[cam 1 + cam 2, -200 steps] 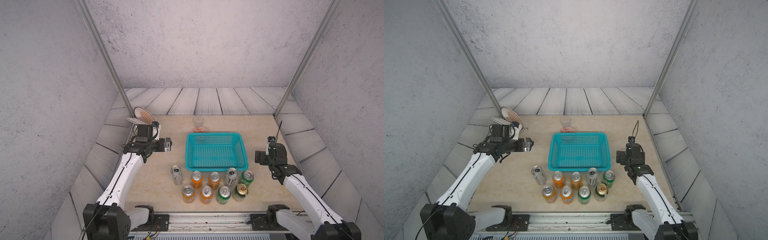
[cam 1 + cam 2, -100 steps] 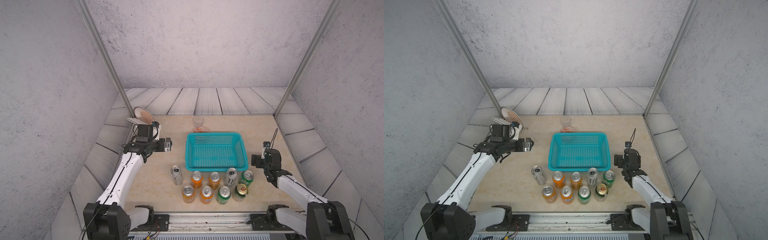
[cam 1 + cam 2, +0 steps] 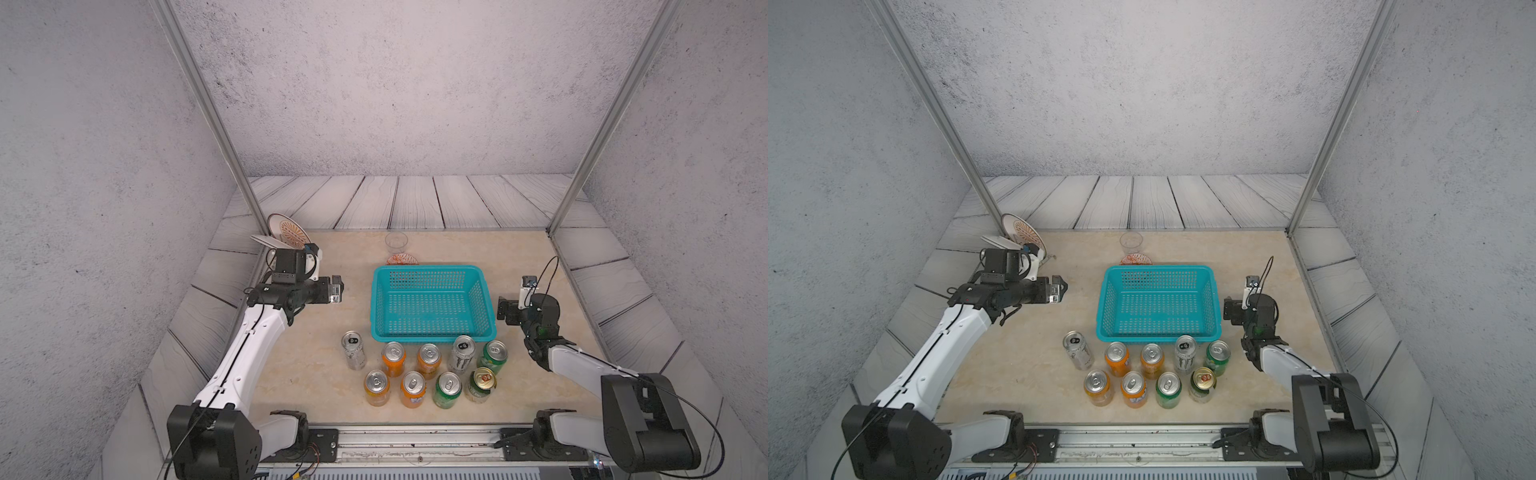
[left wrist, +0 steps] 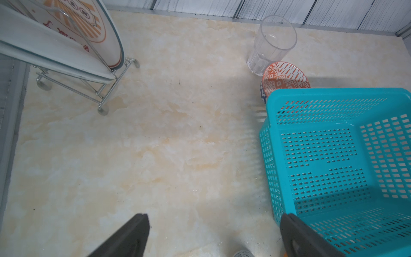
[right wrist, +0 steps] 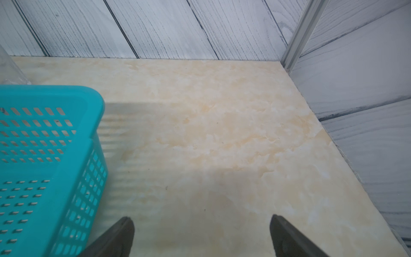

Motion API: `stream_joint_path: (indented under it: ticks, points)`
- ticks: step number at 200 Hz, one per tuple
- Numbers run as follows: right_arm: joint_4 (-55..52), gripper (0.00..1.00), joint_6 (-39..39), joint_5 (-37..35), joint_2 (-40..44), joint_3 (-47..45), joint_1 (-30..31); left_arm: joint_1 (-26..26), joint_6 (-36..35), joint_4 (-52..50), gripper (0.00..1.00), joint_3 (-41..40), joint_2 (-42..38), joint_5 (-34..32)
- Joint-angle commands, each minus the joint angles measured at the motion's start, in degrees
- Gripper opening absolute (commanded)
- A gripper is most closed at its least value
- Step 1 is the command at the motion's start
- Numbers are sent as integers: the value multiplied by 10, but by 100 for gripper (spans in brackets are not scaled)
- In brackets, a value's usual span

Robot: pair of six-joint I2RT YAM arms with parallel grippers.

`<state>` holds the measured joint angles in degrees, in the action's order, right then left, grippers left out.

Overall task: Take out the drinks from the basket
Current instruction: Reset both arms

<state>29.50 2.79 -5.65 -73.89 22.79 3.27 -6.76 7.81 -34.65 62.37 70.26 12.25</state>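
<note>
The teal basket (image 3: 428, 269) (image 3: 1158, 270) stands empty mid-table; its perforated floor shows bare in the left wrist view (image 4: 322, 155). Several drinks stand upright in two rows in front of it: several orange cans (image 3: 393, 358), three green ones (image 3: 494, 356), one of them gold-topped (image 3: 482, 383), and two silver-white ones (image 3: 353, 349) (image 3: 462, 353). My left gripper (image 3: 336, 289) (image 4: 213, 219) hovers open left of the basket. My right gripper (image 3: 505, 309) (image 5: 202, 219) is open beside the basket's right wall (image 5: 73, 178). Neither holds anything.
A wire rack with plates (image 3: 286, 232) (image 4: 66, 44) stands at the back left corner. A clear glass cup (image 3: 395, 243) (image 4: 273, 42) and an orange-patterned bowl (image 3: 402, 259) (image 4: 284, 75) sit just behind the basket. Walls close in on both sides.
The right arm has folded back toward its base and its gripper has shifted left, nearer the basket's right side. The left arm and the cans have not moved.
</note>
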Motion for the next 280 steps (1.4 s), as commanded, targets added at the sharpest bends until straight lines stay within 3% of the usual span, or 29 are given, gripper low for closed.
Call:
stream_joint_path:
  ticks: [1, 18, 65, 95, 127, 150, 207, 233, 252, 280]
  points:
    - [85, 100, -6, 26, -30, -2, -8, 7, -7, -6, 99, 1, 4, -5]
    - [95, 100, -10, 24, -50, 6, -13, 7, -7, -5, 99, 0, 5, -7]
    - [292, 99, 8, 57, -163, -32, -40, 7, -8, 0, 99, -3, 8, -10]
    - [123, 100, 11, 56, -141, 32, -46, 7, -5, 12, 99, -10, 10, -16]
    - [212, 100, 12, 57, -162, 8, -47, 7, 3, 56, 99, -39, -5, -86]
    - [182, 100, 12, 57, -154, 15, -47, 7, 19, 103, 99, -75, -34, -142]
    - [201, 100, 12, 57, -159, 9, -46, 8, 70, 354, 99, -285, -111, -284]
    - [202, 99, 11, 57, -159, 9, -46, 7, 56, 423, 99, -335, -89, -299]
    - [201, 100, 12, 57, -159, 9, -47, 9, 32, 401, 99, -317, -70, -297]
    - [201, 100, 12, 57, -159, 9, -47, 10, 18, 454, 99, -332, -43, -294]
